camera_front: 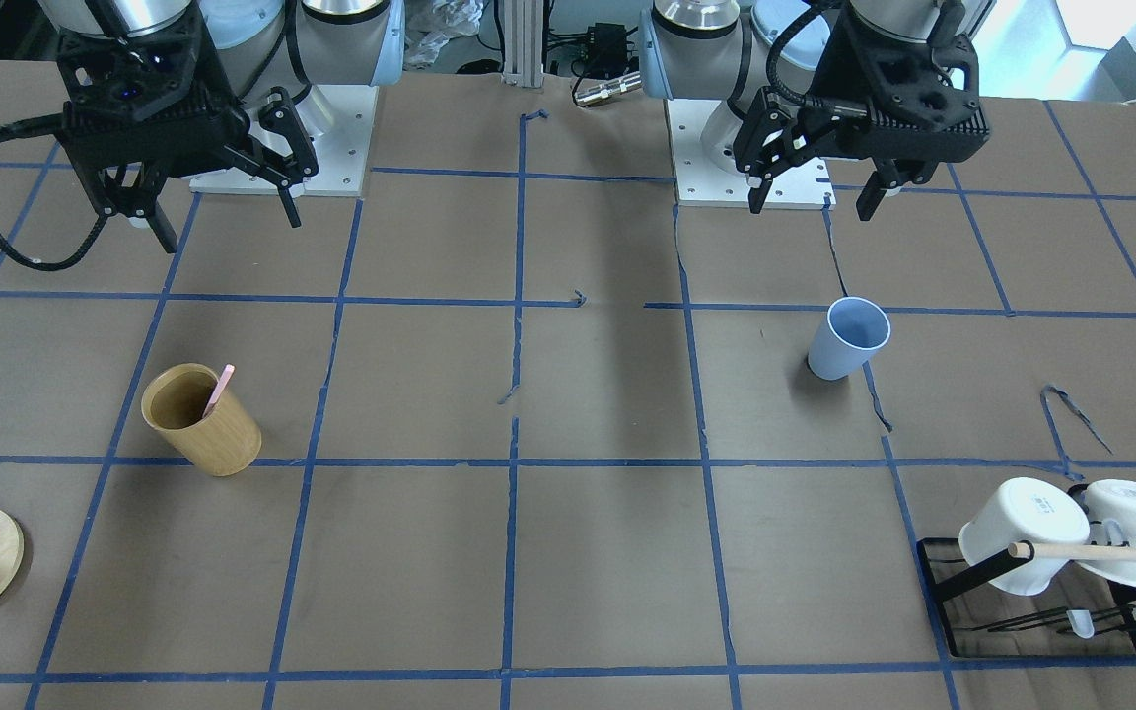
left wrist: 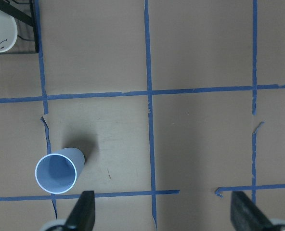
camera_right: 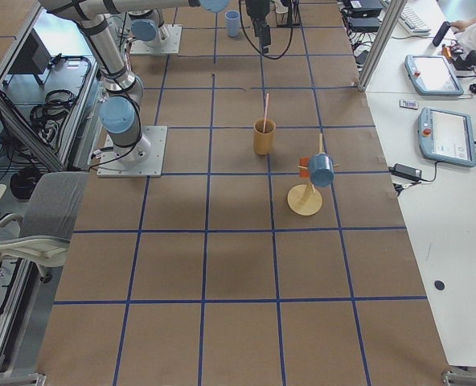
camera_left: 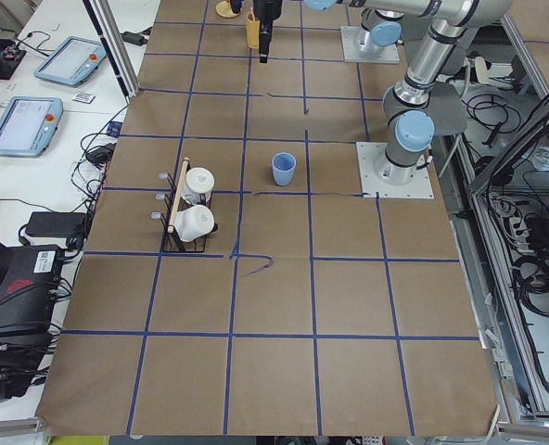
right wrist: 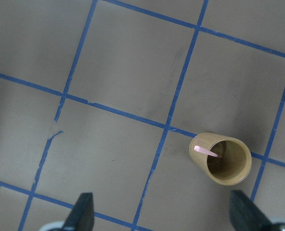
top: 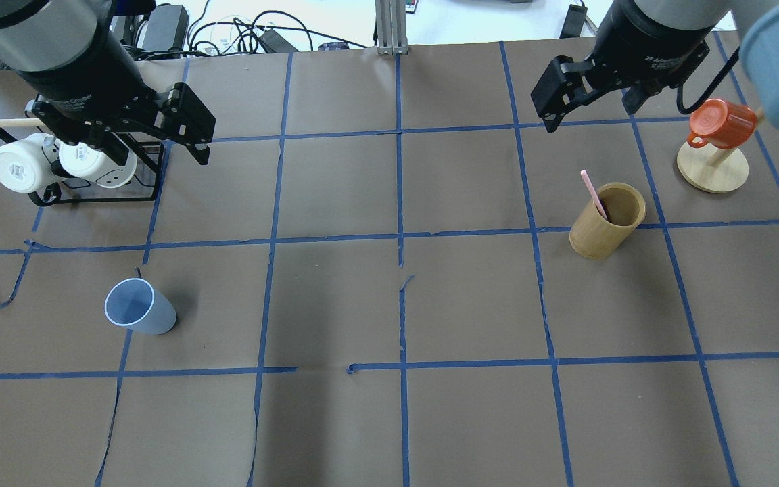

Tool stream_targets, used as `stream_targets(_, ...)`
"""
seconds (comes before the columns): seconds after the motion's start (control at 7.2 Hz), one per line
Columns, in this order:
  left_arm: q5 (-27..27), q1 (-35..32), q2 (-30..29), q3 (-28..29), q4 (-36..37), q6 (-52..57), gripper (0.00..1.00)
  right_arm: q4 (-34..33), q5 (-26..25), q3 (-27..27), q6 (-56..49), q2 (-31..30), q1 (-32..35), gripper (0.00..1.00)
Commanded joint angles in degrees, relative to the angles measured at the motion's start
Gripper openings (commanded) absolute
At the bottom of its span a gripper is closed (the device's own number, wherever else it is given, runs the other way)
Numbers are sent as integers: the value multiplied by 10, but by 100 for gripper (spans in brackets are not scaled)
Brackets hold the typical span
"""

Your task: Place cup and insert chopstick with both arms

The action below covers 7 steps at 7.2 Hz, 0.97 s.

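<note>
Blue cup (top: pixel 139 308) stands upright on the brown table (top: pixel 470 419), with the left gripper (camera_front: pixel 812 202) high up near it, jaws wide apart and empty; a finger could bump the rim and tip the light cup. Well apart from the cup, across the table's middle, the pink chopstick (top: pixel 592 191) leans in a wooden pot (top: pixel 599 240) below the right gripper (camera_front: pixel 230 229), jaws apart too, and the thin stick could slip. Round the cup is lots of open room; only the black rack (top: pixel 99 200) sits near.
</note>
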Motion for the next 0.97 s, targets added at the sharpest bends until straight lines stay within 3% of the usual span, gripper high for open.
stream_targets(0.0, 0, 0, 2, -2, 0, 0, 100, 11, -3, -3, -61, 15, -13, 100)
stream_targets(0.28, 0, 0, 2, -2, 0, 0, 100, 26, -6, -52, -152, 123, -14, 100)
stream_targets(0.42, 0, 0, 2, -3, -1, 0, 100, 24, -51, -70, -286, 179, -8, 100)
stream_targets(0.83, 0, 5, -1, -13, -1, 2, 100, 19, -65, -39, -413, 195, -11, 100)
